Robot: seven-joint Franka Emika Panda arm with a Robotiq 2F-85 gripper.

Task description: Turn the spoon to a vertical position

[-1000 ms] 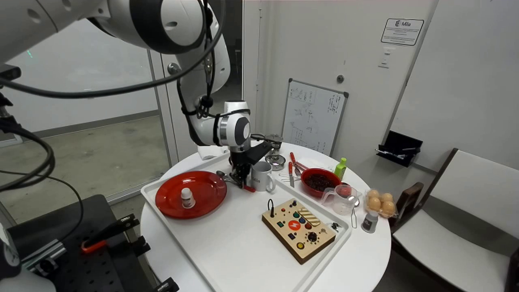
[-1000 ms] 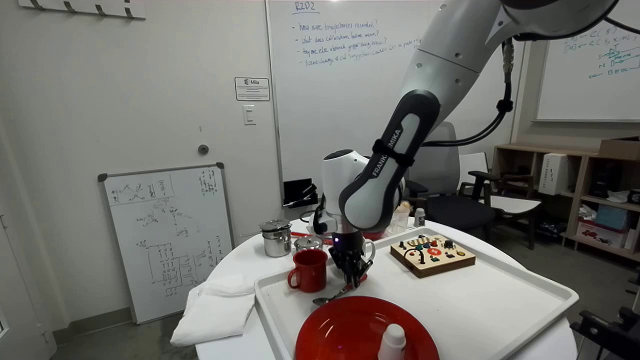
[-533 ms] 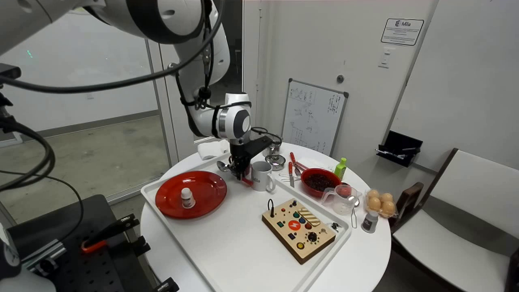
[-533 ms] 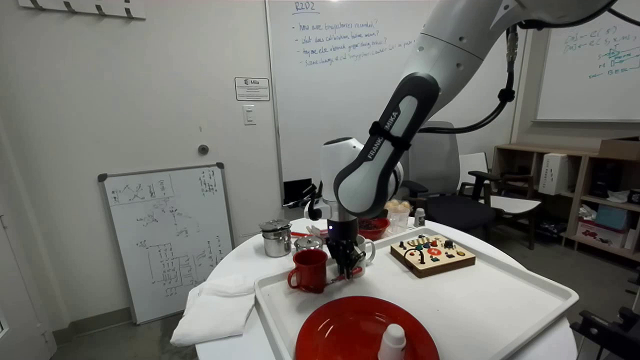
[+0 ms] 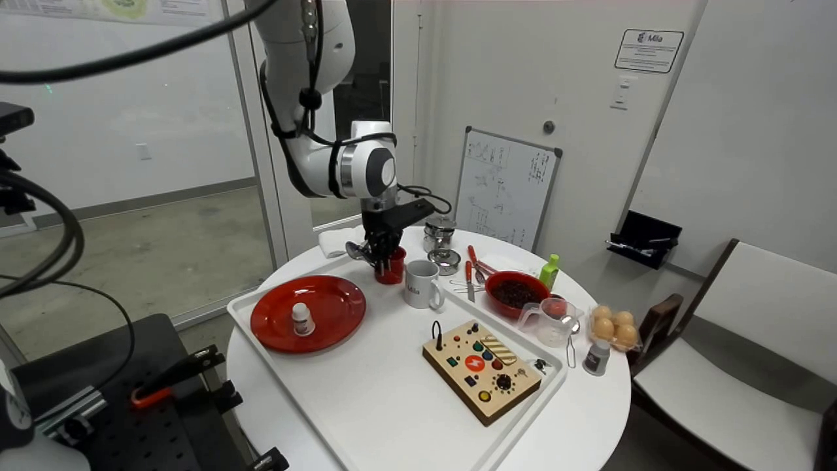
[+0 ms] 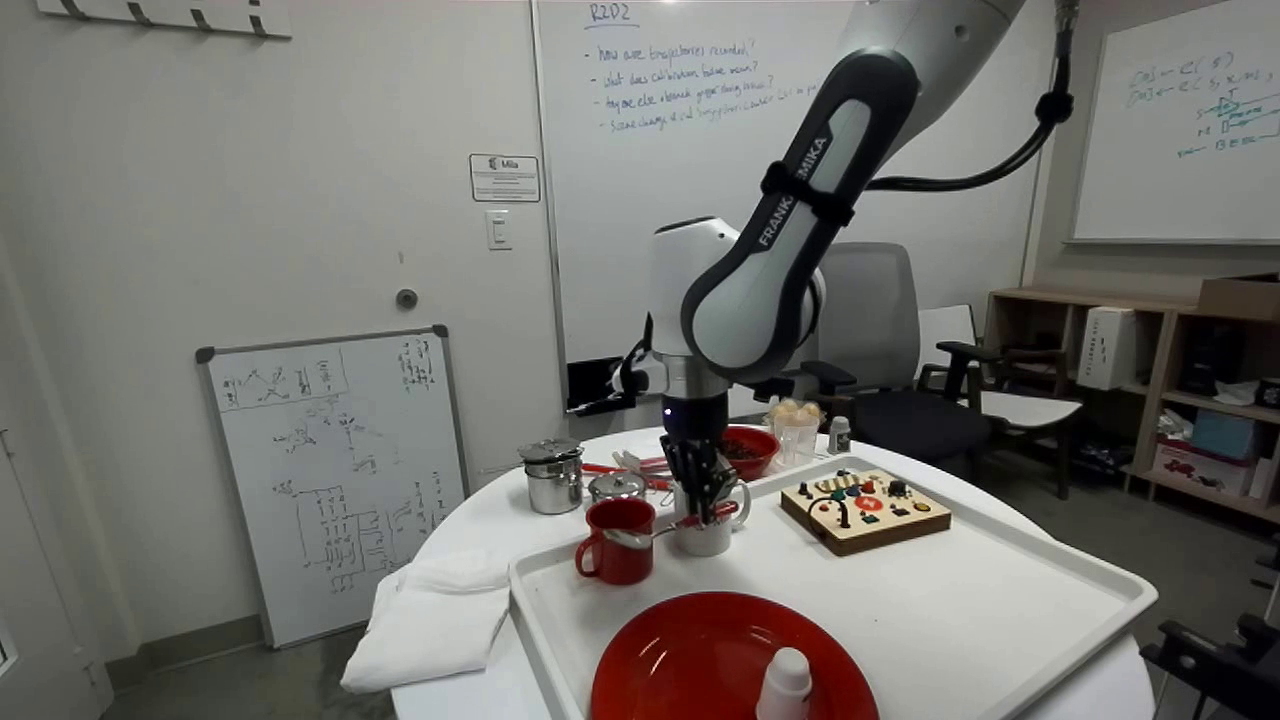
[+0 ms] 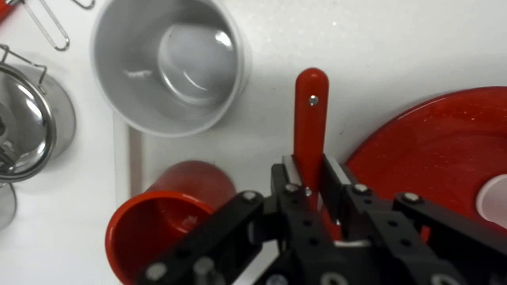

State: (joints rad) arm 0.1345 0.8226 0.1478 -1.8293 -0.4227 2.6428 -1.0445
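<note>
arm (image 6: 775,265) bent | pincer (image 7: 309,165) downward | 2 fingers (image 7: 292,171) gripping spoon (image 7: 311,118) above tray (image 6: 900,605)

Site: robotics lab in office-type room, by look. Evidence: grey-and-white robot arm (image 6: 775,250) lettered FRANKA EMIKA; black perforated platform (image 5: 150,425); large white wall-mounted whiteboard (image 6: 700,200), handwritten R2D2 heading (image 6: 611,14) over question list (image 6: 690,90); smaller grey-framed whiteboard (image 6: 335,490), marked up; rectangular white Mila sign (image 6: 505,178); grey-backed office chair (image 6: 868,320); light-wood open shelving (image 6: 1120,303). Kitchen traits at round white table (image 5: 582,418): glossy round red plate (image 5: 340,294), tan eggs (image 5: 624,335), cylindrical lidded steel pot (image 6: 554,490).
</note>
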